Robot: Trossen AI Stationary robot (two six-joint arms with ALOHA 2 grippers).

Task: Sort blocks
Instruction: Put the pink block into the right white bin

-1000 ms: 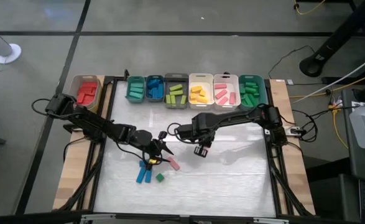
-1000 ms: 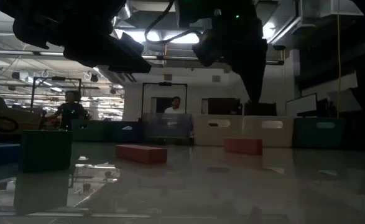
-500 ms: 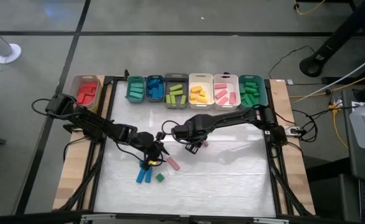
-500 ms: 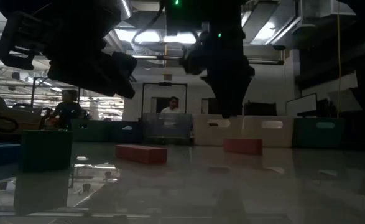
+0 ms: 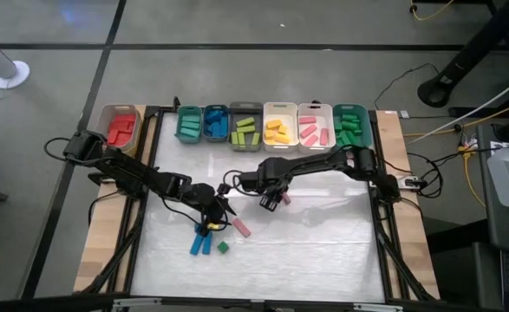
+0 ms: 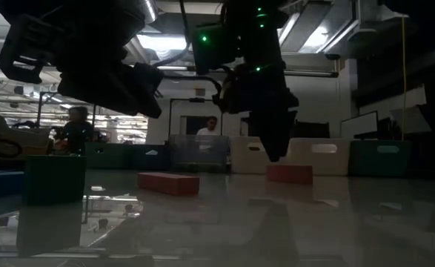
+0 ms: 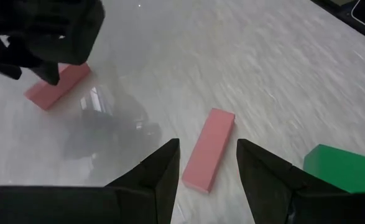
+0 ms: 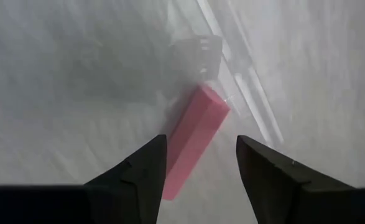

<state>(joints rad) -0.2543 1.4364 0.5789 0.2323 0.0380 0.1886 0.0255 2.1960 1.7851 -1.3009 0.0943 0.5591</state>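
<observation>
Two pink blocks [image 5: 241, 229] [image 5: 283, 198], two blue blocks [image 5: 201, 244], one yellow block [image 5: 205, 230] and a dark green cube [image 5: 223, 247] are seen on the whitish desk [image 5: 323, 251].

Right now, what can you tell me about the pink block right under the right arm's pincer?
The pink block is a short, smooth, solid pink bar with square edges, perhaps plastic. It lies flat on the pale, shiny table, near the middle, apart from the other blocks. The right pincer hangs just above it, its fingers open on either side. Nothing appears to touch it but the table.
</observation>
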